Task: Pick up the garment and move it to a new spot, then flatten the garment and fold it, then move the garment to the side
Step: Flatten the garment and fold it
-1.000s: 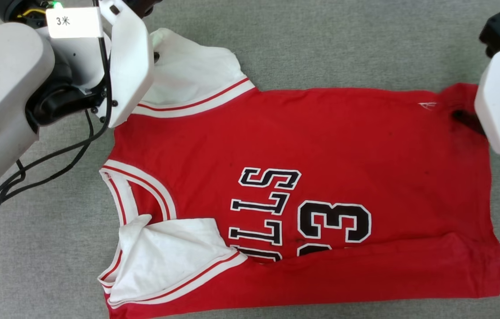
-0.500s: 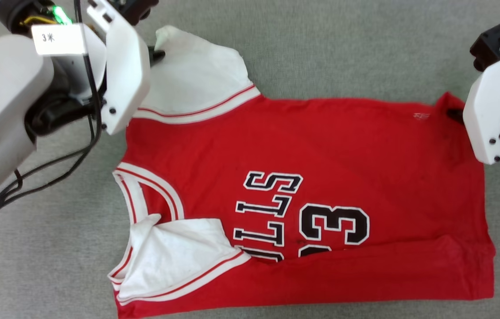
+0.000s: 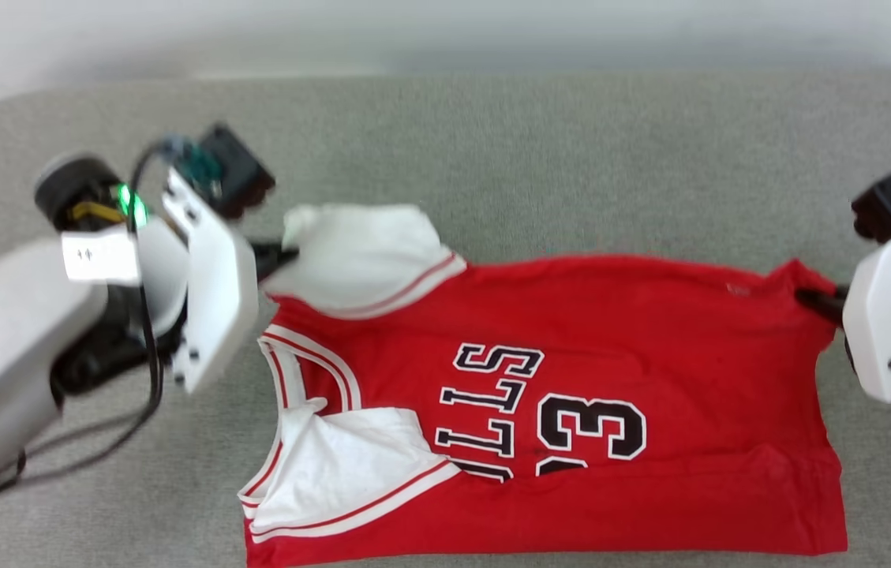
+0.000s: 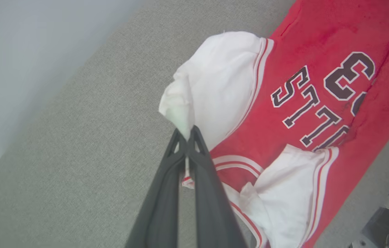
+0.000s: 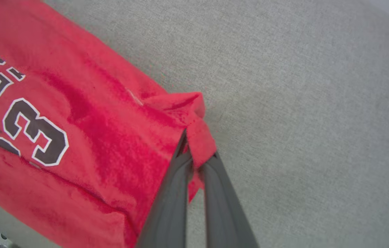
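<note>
Garment [image 3: 611,331]: red, number side up, on grey surface [image 3: 571,158]. Our left end effector [image 4: 188,135] pinches its white sleeve. Our right end effector [image 5: 197,150] clamps a hem corner.

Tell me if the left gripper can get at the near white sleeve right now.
Probably not yet: the left gripper is shut on the garment at its far sleeve. The near sleeve lies uncovered, though.

It looks like a plain lab or test room, though that is not sure. A broad tabletop [image 3: 540,158] covered in grey cloth, rounded at one corner, stands before a blank pale wall [image 3: 413,31]
</note>
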`<state>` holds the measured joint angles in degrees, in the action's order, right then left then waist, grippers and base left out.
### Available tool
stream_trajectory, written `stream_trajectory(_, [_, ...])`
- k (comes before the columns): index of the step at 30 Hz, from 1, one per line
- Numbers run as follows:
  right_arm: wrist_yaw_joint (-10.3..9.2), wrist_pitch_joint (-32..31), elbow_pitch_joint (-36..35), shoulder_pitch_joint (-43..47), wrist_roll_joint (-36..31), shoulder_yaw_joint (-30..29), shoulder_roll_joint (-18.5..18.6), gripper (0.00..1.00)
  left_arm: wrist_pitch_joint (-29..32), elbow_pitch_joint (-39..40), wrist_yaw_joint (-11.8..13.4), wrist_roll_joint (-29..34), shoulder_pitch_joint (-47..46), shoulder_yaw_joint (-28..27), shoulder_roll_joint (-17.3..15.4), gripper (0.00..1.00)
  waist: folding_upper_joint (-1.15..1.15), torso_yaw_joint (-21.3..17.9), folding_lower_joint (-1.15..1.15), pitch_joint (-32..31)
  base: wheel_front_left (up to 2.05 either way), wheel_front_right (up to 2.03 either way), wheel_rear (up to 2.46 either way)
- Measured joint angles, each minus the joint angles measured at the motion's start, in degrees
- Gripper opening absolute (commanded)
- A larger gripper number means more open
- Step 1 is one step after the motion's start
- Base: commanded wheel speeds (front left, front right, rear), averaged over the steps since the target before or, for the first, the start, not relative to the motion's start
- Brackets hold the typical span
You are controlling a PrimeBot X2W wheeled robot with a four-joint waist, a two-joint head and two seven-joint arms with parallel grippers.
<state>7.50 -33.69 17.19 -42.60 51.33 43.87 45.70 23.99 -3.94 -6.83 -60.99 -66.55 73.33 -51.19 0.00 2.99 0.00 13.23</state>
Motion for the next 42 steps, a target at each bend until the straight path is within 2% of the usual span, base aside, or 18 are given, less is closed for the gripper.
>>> stream_trajectory(8, [0.0,4.4,-3.4,8.7,0.7,0.2,2.1,0.0,-0.5,7.6,3.1,1.1,12.4,0.1,-3.6,0.0,0.0,0.5,0.0,-4.9,0.0,0.0,0.0])
stream_trajectory(15, [0.0,6.9,-5.2,17.0,2.5,-1.8,3.2,0.0,-1.9,10.7,6.0,1.2,22.5,0.1,-5.7,0.0,0.0,0.5,-0.01,-6.3,0.0,0.0,0.0])
stream_trajectory(18, [0.0,7.3,-5.1,19.9,2.6,-2.3,3.0,0.0,-3.4,10.7,7.1,0.7,26.3,0.1,-5.1,0.0,0.0,0.3,0.0,-5.9,0.0,0.0,0.0])
stream_trajectory(27, [0.01,8.8,-0.1,23.0,0.5,-2.3,-1.0,0.0,-6.1,3.9,7.2,1.9,32.3,0.1,0.0,0.0,0.0,0.1,0.0,-3.9,0.0,0.0,0.0])
stream_trajectory(28, [0.01,9.5,0.1,23.0,0.3,-2.3,-1.1,0.0,-6.5,3.2,7.3,1.9,32.7,0.1,0.3,0.17,0.0,0.1,0.0,-4.0,0.0,0.0,0.0])
stream_trajectory(29, [0.01,10.0,0.1,23.0,0.0,-2.4,-1.2,0.24,-7.2,2.7,7.4,1.9,33.0,0.0,0.5,0.83,0.0,0.1,0.0,-4.1,0.0,0.0,0.0])
stream_trajectory(30, [0.01,10.6,0.1,23.1,0.0,-2.7,-1.3,1.0,-8.4,2.5,7.8,2.2,33.3,-0.3,0.6,1.0,0.0,0.1,0.0,-4.4,0.0,0.0,0.0])
stream_trajectory(32, [0.0,12.1,-0.6,23.4,-0.1,-3.6,-1.2,1.0,-11.2,2.9,8.7,2.3,33.9,-1.3,0.7,1.0,0.0,0.0,0.0,-4.9,0.0,0.0,0.0])
stream_trajectory(35, [0.0,13.9,-3.1,23.7,0.0,-5.9,-0.1,1.0,-16.5,4.3,11.5,4.0,34.6,-3.2,0.0,1.0,0.0,-0.1,0.0,-5.9,0.0,0.0,0.0])
stream_trajectory(42, [0.0,16.5,-8.6,25.9,1.0,-14.4,2.0,1.0,-30.8,8.3,22.2,8.0,38.1,-8.2,-0.3,1.0,0.0,-0.5,0.0,-7.6,0.0,0.0,0.0])
